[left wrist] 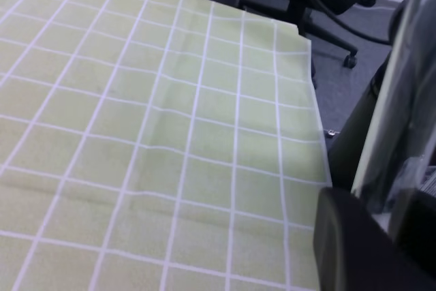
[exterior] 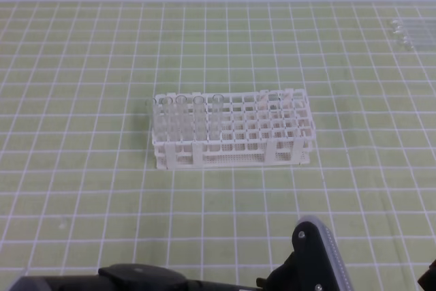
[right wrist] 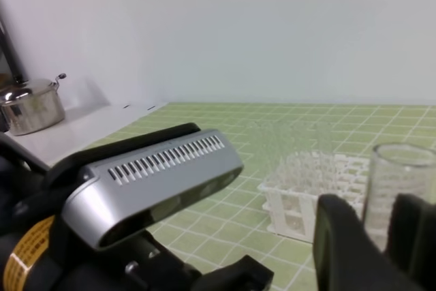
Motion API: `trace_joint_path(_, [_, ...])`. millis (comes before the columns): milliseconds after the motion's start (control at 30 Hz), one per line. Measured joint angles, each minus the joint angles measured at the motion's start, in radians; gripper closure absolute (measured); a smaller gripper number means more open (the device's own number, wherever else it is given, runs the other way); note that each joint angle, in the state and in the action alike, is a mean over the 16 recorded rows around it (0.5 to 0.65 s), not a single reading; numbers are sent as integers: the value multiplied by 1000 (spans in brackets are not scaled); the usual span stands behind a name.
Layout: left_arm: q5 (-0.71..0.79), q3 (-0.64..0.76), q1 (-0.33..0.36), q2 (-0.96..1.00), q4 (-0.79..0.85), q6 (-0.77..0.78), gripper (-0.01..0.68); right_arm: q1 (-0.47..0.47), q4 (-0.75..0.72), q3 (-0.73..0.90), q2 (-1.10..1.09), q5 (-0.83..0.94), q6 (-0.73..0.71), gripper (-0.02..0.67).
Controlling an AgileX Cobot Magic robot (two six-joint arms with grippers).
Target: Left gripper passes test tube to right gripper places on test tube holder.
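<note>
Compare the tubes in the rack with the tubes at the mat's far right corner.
The rack tubes stand upright in the left holes of the rack; the corner tubes lie flat on the mat. The rack tubes sit mid-mat; the corner tubes sit by its far right edge. Both sets are clear.

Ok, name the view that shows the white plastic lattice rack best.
Exterior high: the white plastic lattice rack shows whole, with clear tubes at its left end. The right wrist view shows it partly, behind a dark finger. The left wrist view misses it.
</note>
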Motion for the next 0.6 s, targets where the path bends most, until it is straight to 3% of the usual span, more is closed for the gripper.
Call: trace_joint_path(600, [13,0,0,1,6,-5,601,0,-8,0,0,0,-2,547])
